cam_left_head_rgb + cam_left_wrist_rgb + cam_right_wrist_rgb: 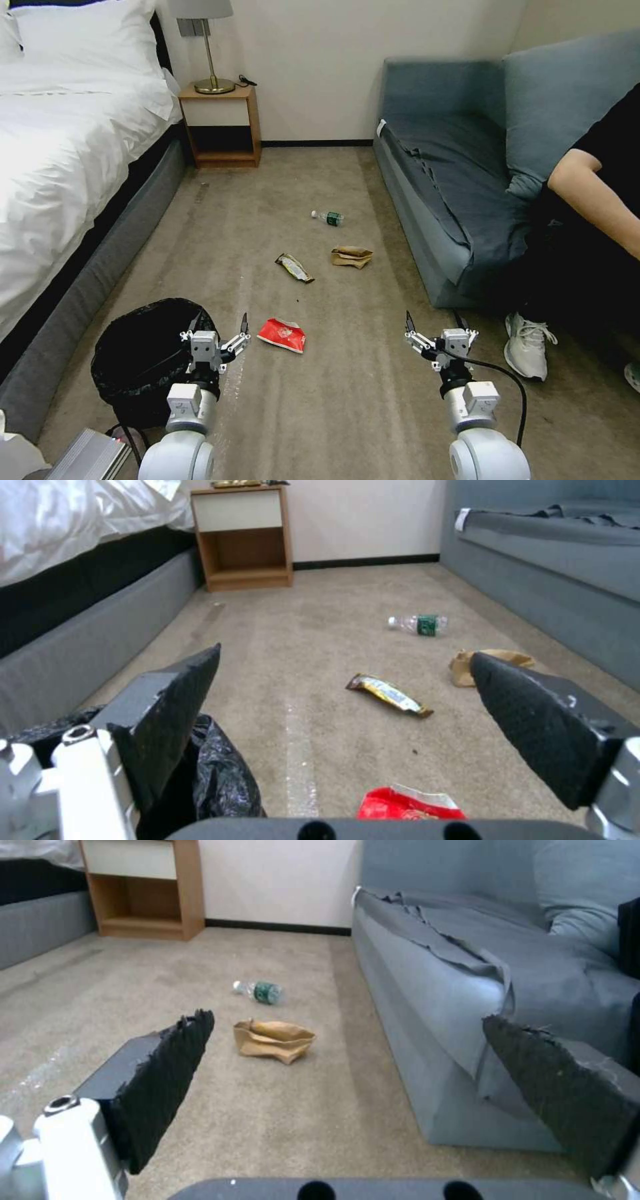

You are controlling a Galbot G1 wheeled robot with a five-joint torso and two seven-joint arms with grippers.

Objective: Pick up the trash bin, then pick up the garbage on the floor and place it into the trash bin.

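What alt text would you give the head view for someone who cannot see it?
Two open robot hands, left hand and right hand, hang above a beige carpet with a black-lined trash bin at the left. Ahead lie a red packet, bar wrapper, paper bag and bottle.

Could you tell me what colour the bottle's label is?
Green, on the clear bottle; the left wrist view shows it best.

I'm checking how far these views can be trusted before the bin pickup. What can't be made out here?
- Trash bin: head view, the black bag covers its walls and the left gripper stands in front of its rim.
- Red packet: left wrist view, its near part is hidden by the camera mount.
- Bottle: label text too small, every view.
- Right gripper: open, empty.
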